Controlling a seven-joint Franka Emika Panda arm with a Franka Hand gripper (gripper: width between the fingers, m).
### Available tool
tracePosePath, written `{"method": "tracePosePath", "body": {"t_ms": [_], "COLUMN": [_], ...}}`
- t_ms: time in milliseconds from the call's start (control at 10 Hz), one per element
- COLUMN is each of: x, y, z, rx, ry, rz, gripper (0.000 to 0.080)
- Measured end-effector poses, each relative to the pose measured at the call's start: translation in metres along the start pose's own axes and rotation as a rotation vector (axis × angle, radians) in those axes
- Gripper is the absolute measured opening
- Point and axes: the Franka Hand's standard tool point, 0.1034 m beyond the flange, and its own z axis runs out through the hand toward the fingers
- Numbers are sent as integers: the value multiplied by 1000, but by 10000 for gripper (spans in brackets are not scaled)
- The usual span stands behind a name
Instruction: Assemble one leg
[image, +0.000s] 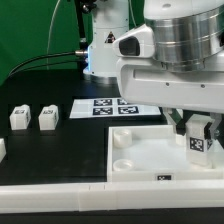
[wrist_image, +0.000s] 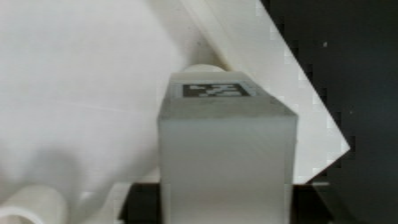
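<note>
**End effector clamped on leg over panel**

End effector (image: 199, 133) is closed on the leg (image: 200, 143), which hangs upright between the two fingers with its tag (wrist_image: 217, 90) showing. The leg is over the white panel (image: 140, 160), toward the exterior view's right and near the panel's front edge. Whether it touches the panel is hard to tell. The wrist view shows a round corner socket (wrist_image: 25, 203) of the panel beside the leg. The panel lies flat on the black table (image: 50, 160). Further back, at the exterior view's left, a spare leg (image: 48, 117) and another spare leg (image: 18, 118) stand side by side, apart. The marker board (image: 113, 106) lies behind the panel, with the arm base (image: 105, 45) behind it.
</note>
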Motion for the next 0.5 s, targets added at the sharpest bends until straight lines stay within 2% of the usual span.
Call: {"method": "tracePosePath", "body": {"t_ms": [300,500], "x": [2,1], "y": [0,-1], "z": [0,0], "rx": [-1,1], "ry": [12,11], "rz": [407,546], "gripper": [291,291]}}
